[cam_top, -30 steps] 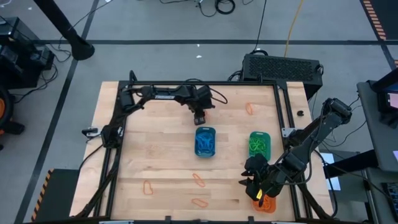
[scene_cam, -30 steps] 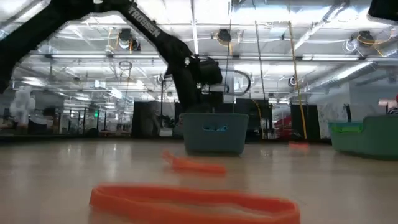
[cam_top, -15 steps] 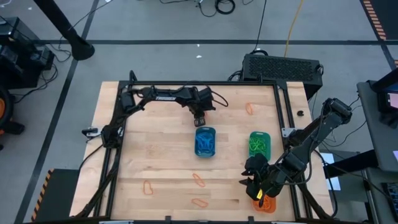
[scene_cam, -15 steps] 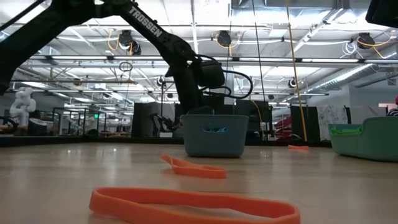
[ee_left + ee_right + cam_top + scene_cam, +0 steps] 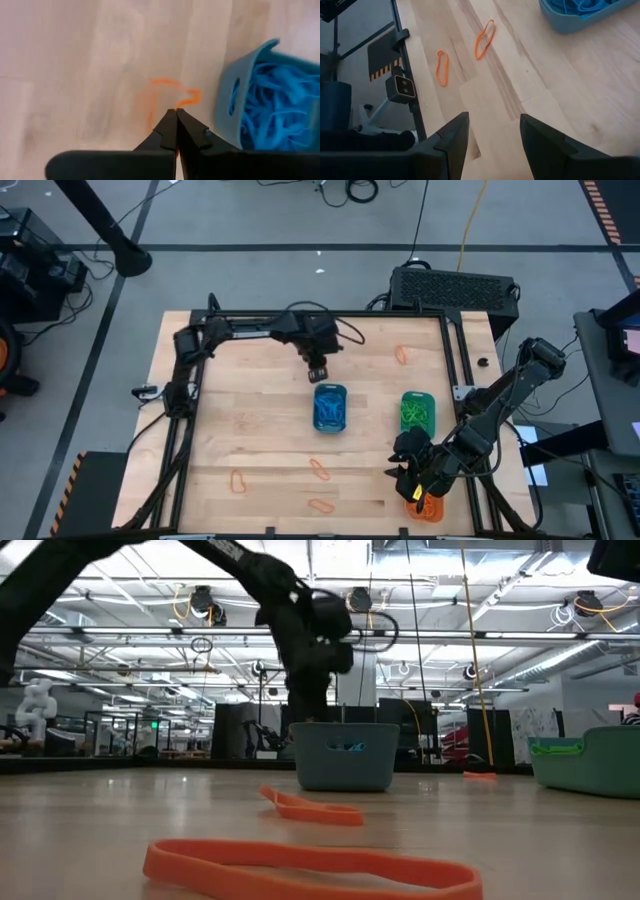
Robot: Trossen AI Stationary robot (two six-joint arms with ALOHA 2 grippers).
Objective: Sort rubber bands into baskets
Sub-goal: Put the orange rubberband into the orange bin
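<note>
My left gripper [image 5: 318, 372] [image 5: 176, 111] hovers just beyond the far end of the blue basket [image 5: 330, 407] [image 5: 260, 110], which is full of blue rubber bands. It is shut on an orange rubber band [image 5: 162, 92]. My right gripper [image 5: 400, 478] [image 5: 494, 120] waits open at the near right, above the orange basket [image 5: 432, 508], and touches nothing. The green basket [image 5: 418, 412] with green bands stands right of the blue one. Loose orange bands lie flat on the table [image 5: 237, 480] [image 5: 319, 469] [image 5: 321, 505] [image 5: 401, 354]. My left gripper pinches the orange rubber band between its two fingertips, at one spot of the loop [image 5: 186, 101]. The fingers point steeply down. The rest of the loop dangles loosely beyond the tips and shows blurred; I cannot tell whether its low end still touches the wood.
The right wrist view shows two orange bands [image 5: 441, 67] [image 5: 485, 39] near the table's near edge and the frame rail [image 5: 405, 75]. In the low view orange bands [image 5: 310, 870] [image 5: 310, 808] lie before the blue basket [image 5: 345, 755]. Bare wood spreads over the table's left half.
My left gripper has shut beside the blue basket's far end, taking hold of an orange band. It has then risen from the table and tipped, carrying the band up with it.
</note>
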